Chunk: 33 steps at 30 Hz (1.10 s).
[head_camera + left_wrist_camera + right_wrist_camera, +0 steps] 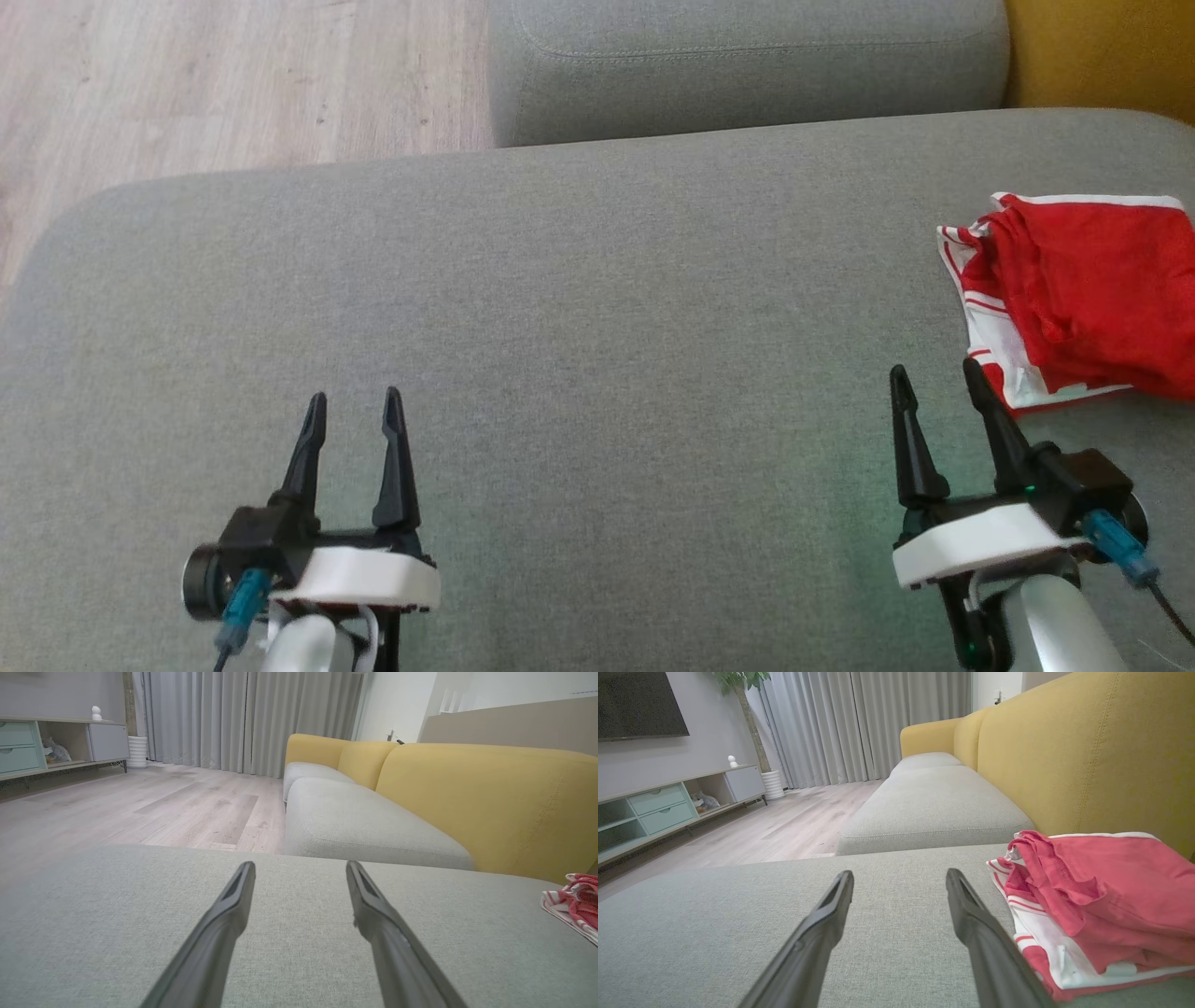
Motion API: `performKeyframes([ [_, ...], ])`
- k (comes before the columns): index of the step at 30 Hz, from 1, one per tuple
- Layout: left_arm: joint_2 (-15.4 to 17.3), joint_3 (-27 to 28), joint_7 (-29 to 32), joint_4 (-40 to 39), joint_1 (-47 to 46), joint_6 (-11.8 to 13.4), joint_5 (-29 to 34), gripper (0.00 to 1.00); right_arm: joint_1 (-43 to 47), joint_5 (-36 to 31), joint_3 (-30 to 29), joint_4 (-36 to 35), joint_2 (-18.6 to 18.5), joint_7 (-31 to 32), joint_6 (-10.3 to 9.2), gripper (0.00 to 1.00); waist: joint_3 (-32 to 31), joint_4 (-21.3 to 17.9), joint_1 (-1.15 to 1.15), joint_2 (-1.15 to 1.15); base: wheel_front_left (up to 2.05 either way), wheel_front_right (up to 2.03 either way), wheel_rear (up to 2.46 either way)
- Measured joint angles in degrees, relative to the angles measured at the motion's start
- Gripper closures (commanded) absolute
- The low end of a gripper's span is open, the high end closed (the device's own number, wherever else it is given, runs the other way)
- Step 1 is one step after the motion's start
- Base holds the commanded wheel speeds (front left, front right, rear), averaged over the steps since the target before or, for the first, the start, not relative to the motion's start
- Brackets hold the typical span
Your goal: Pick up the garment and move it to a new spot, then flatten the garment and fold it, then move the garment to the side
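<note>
Head view looks down on a wide grey fabric sofa seat (pixel 597 327), which serves as the work surface. The left fingers (pixel 396 457) rise at the lower left, 2 dark prongs spread apart with nothing between them. The right fingers (pixel 910 439) rise at the lower right, equally spread and empty. Their tips sit just beside the garment (pixel 1092 280); they do not touch it.

The garment is red with white stripes and trim. It lies folded into a compact stack at the right end of the seat, close to the yellow backrest (pixel 1087 756).

Beyond the seat lies a second grey cushion (pixel 747 65), and to its left a pale wood floor (pixel 233 84).

Both wrist views look across the living room. Grey curtains (pixel 243 718) hang full length at the far wall. A low cabinet (pixel 668 807) with pale green drawers stands under a dark wall screen (pixel 640 704). Next to it, a plant (pixel 742 686) grows from a white ribbed pot (pixel 774 784).
</note>
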Motion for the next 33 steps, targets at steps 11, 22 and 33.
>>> performKeyframes([
  [11,0.0,1.03,0.0,1.64,-0.03,1.01,-2.72,0.0,-0.01,0.0,0.45,-0.37,0.01,-0.01,0.0,0.0,0.29,-0.21,0.0,0.0,0.0,0.0,0.0],
  [22,-0.01,1.18,0.0,1.57,-0.03,1.15,-7.64,0.0,-0.03,-0.01,0.41,-0.43,0.01,-0.01,0.0,0.0,0.45,-0.43,0.0,0.0,0.0,0.0,0.0],
  [33,-0.1,1.13,1.43,5.28,2.65,0.71,-11.38,1.0,2.48,4.12,0.52,3.18,0.13,0.94,0.0,1.0,0.44,-0.54,0.0,0.0,0.0,0.0,0.0],
])
